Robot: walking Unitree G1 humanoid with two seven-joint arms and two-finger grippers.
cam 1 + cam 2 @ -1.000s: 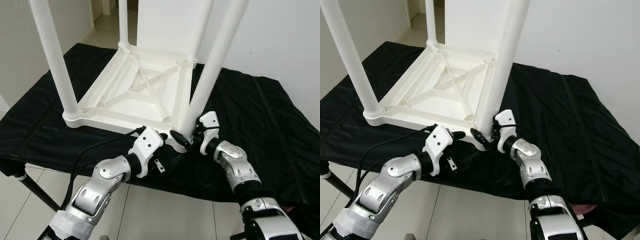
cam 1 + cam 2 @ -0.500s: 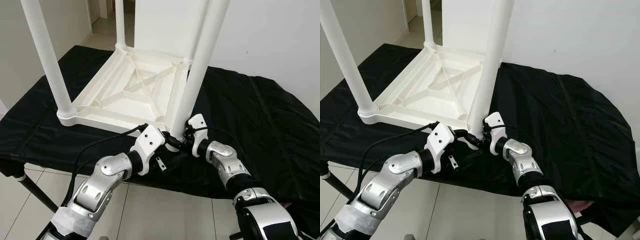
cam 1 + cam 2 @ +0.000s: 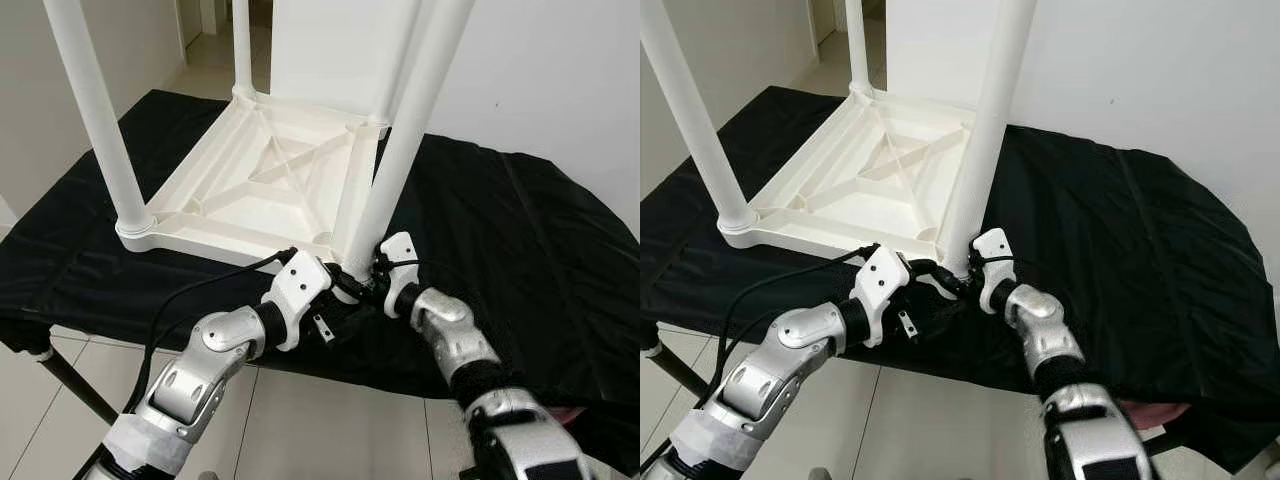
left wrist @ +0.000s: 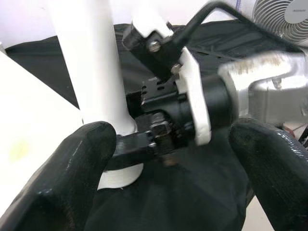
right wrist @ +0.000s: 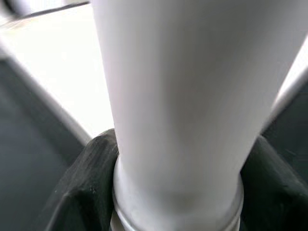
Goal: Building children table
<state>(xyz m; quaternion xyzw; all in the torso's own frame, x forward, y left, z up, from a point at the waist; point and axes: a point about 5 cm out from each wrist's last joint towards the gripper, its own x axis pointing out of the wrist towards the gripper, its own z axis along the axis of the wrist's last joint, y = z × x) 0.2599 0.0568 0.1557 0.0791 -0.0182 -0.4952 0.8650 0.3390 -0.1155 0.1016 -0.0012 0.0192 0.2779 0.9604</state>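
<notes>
With my right gripper [image 5: 175, 192] closed round the base of the near table leg [image 3: 405, 150], one black finger [image 5: 89, 178] on each side just above the collar, I have that leg held where it meets its corner socket. My left gripper [image 3: 340, 283] sits right beside it on the same corner, fingers [image 4: 72, 178] spread wide with nothing clamped between them, open towards the foot of the leg and my right gripper's fingers.

Beyond the grippers, the white plastic children's table [image 3: 260, 190] lies upside down on the black cloth [image 3: 520, 250] covering the work surface, its ribbed underside up. Further legs stand in the far-left corner [image 3: 245, 50] and near-left corner [image 3: 95, 110].

I judge the table light and stiff: hollow moulded plastic, smooth enough to slip in rubber fingers. The leg is long, so gripping low near the socket gives the best control and least leverage against the joint. The whole table could slide on the cloth if I push sideways rather than straight down.
</notes>
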